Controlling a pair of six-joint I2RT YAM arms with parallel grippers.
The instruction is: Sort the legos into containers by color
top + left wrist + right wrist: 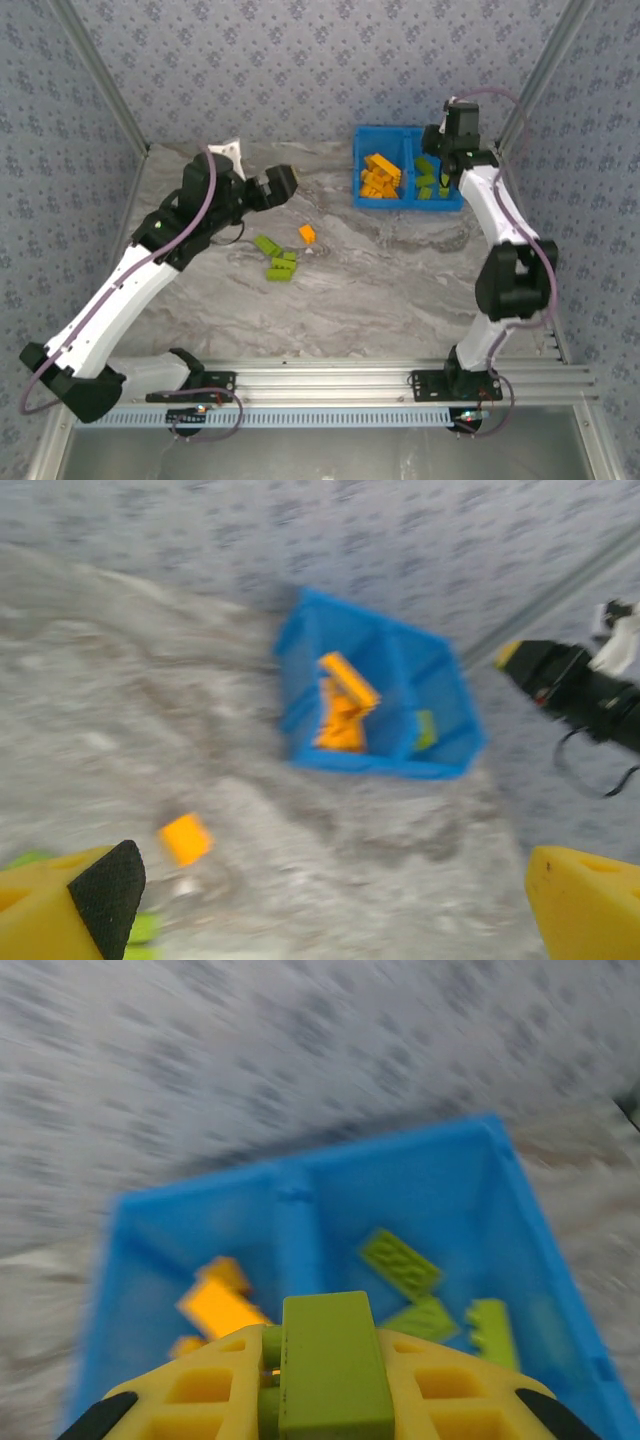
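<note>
Bin [380, 203]: bright blue plastic, smooth, slight sheen. Orange brick [307, 234] and green brick [333, 1370]: hard moulded plastic, smooth, semi-gloss. Left gripper [330, 865]: yellow plastic fingers [585, 905], matt; black pad [105, 885] looks rubbery, matt. Table [400, 290]: grey marble-look top, smooth, low sheen. Front rail [340, 378]: bare metal, satin. Left arm shell [110, 300]: white plastic, glossy. Walls [300, 60]: patterned covering, matt; cloth or paper unclear.

marble table [400, 275] bears blue bin [400, 203], loose legos [279, 264].

Lab test cell; alu rails [350, 372]; patterned backdrop walls [300, 60]; marble-look tabletop [400, 285]
</note>
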